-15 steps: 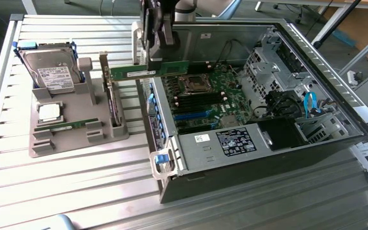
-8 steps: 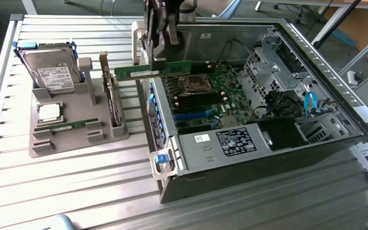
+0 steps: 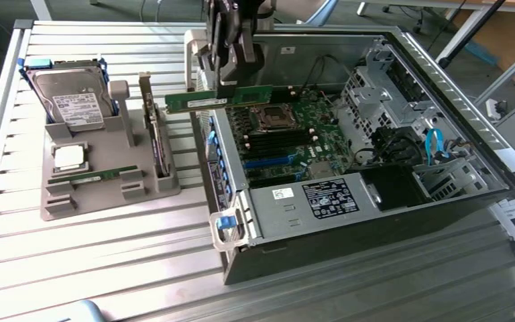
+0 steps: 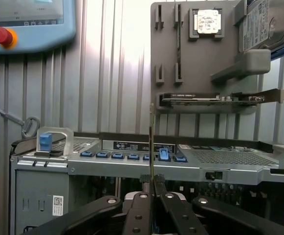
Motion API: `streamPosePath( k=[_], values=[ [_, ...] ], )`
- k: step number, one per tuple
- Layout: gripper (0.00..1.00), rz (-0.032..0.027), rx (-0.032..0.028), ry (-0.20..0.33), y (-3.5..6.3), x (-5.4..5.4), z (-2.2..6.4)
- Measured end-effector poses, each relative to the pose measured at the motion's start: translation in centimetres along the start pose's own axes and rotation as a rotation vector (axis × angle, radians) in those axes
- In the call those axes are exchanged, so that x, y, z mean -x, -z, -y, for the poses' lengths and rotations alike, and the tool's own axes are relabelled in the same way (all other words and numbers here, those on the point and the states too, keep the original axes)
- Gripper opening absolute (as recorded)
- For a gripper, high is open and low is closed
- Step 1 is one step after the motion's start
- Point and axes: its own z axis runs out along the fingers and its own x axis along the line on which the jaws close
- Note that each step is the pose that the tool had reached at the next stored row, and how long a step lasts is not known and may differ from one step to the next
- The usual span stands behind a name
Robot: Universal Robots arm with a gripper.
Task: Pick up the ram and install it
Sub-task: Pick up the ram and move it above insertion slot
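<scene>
In the exterior view, the black pincer (image 3: 228, 87) hangs from above, closed narrowly on the ram (image 3: 199, 100), a long, narrow green circuit-board stick. It grips the stick by its upper edge, near the middle of its length. I judge that this leaves the lower contact edge free to meet a slot. The ram is in the air, clear of everything. It sits over the wall of the open black-and-silver computer case (image 3: 436, 121) on the exterior view's left, with one end above the green motherboard (image 3: 307, 124). Its long axis is nearly level and runs across the view, rising slightly toward the exterior view's right. Its flat faces stand upright. Beside the case, on the ribbed metal table (image 3: 88, 268), is a grey plastic holder tray (image 3: 105, 194). A second green stick (image 3: 92, 176) lies in one of its cradles.

In the wrist view, the pincer (image 4: 152, 183) has its two black fingers pressed together on the ram (image 4: 151, 137). The ram is seen edge-on as a thin line pointing straight away from the fingers, so it looks square in the grip. Beyond it lie the computer case (image 4: 132, 169) and the holder tray (image 4: 200, 73).
</scene>
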Motion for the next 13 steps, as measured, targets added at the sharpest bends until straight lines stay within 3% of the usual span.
streamPosePath(
  k=[13],
  values=[
    [0.12,-0.0034,0.0003,0.000,0.01,-0.1,1.45]
  ],
)
